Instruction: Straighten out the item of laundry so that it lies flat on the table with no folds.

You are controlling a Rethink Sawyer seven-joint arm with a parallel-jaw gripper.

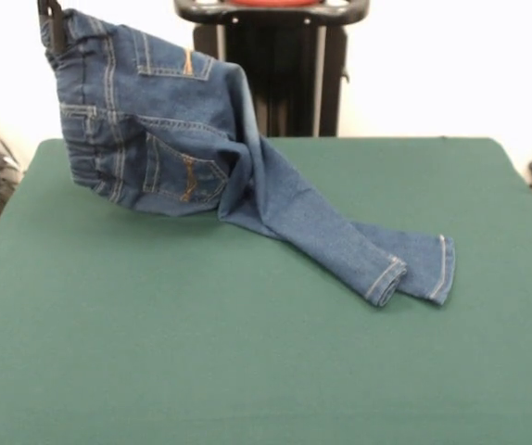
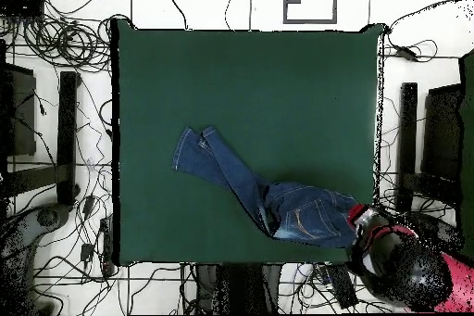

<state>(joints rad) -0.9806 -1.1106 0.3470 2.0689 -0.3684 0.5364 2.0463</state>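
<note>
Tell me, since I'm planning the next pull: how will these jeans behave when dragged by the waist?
Probably floppy: the jeans sag from the gripper at the waistband. The legs, lying together on the table, would likely trail and bunch. Denim on felt-like cloth may drag, not slide.

The jeans (image 1: 169, 148) are mid-blue denim with paler faded patches, and pale stitching outlines the back pockets, seams and leg hems. The table (image 1: 155, 371) is plain dark green, unpatterned. The gripper (image 1: 51, 23) is black.
</note>
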